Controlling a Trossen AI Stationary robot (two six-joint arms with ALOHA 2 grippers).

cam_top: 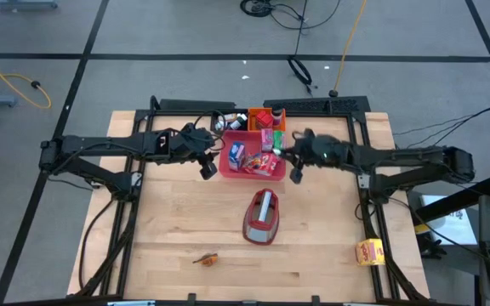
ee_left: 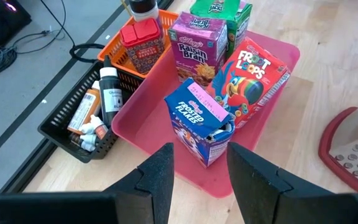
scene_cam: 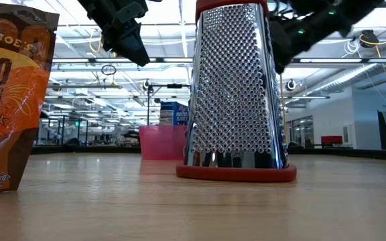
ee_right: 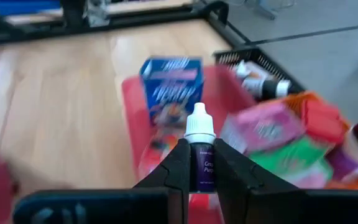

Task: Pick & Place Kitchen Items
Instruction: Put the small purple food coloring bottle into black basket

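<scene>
a: right up close in the low view, an orange snack bag [scene_cam: 12, 100] stands on the counter [scene_cam: 193, 207], with the metal grater [scene_cam: 236, 94] on its red base a little farther back.

b: and the tools?

a: left tool [ee_left: 197, 180] hangs just left of the pink tray [ee_left: 148, 130], its fingers apart with nothing between them, pointing toward the blue frosted flakes carton [ee_left: 199, 127]. right tool [ee_right: 199, 171] is pinched on a small dark bottle with a white cap [ee_right: 200, 149], held above the same tray.

b: what's in the tray?

a: the blue carton stands upright, its top torn open. beside it leans the red froot loops carton [ee_left: 253, 78], behind them a pink raisin bran carton [ee_left: 196, 43] and a green carton [ee_left: 225, 12].

b: anything next to the tray?

a: an orange basket [ee_left: 142, 53] with a red jar [ee_left: 143, 40] in it, and a black basket [ee_left: 82, 124] holding tiny white-capped bottles [ee_left: 92, 130] and a taller dark bottle [ee_left: 109, 90]. both sit touching the tray's far side, at the counter's back edge.

b: elsewhere on the counter?

a: from above, the grater [cam_top: 262, 217] lies in the middle, a small orange-brown piece [cam_top: 207, 257] near the front edge, and a yellow carton [cam_top: 368, 252] at the front right.
</scene>
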